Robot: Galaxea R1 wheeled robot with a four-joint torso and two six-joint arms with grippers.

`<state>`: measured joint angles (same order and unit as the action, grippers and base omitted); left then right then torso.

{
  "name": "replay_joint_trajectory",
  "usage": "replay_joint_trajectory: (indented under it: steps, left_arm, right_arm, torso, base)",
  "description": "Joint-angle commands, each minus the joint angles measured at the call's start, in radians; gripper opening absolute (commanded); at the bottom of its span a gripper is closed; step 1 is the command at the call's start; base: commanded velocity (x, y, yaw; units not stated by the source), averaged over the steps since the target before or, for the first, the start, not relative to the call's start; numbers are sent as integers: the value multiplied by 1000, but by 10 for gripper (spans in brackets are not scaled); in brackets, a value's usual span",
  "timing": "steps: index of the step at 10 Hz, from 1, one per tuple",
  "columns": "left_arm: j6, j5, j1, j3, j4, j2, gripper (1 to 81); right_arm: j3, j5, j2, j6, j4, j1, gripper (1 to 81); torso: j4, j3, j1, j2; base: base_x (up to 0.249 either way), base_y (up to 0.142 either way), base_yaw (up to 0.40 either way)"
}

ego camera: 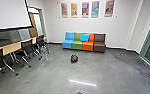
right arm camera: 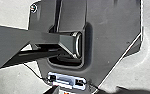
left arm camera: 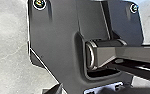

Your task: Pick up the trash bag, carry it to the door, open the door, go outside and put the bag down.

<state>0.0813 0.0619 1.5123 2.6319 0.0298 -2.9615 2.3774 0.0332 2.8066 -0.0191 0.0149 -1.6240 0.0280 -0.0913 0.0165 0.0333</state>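
Head view: trash bag (ego camera: 74, 58) is seen on floor (ego camera: 53, 76) in front of sofa (ego camera: 76, 45) — prob. placed for pickup w/o snags. Whether L gripper (left arm camera: 79, 91) or R gripper (right arm camera: 84, 91) is open/closed can't be told — bag untouched.

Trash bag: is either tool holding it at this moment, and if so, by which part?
Neither tool holds it. The black trash bag sits on the grey floor, out in front of the multicoloured sofa.
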Motion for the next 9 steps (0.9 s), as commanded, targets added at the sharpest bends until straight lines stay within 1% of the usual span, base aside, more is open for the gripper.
replay_joint_trajectory:
  steps: [1,6,9]
  left_arm:
    - [8,67,-36,-1,1,4,811]
    - [8,67,-36,-4,1,4,811]
    - [8,67,-36,-3,2,4,811]
  right_arm:
    - [-18,-61,-14,-5,7,28,811]
    - [-18,-61,-16,-5,7,31,811]
    - [-18,-59,-16,-8,8,28,811]
  torso:
    - [0,0,0,0]
    - [0,0,0,0]
    - [0,0,0,0]
  base:
    - [201,0,0]
    - [202,0,0]
    - [202,78,0]
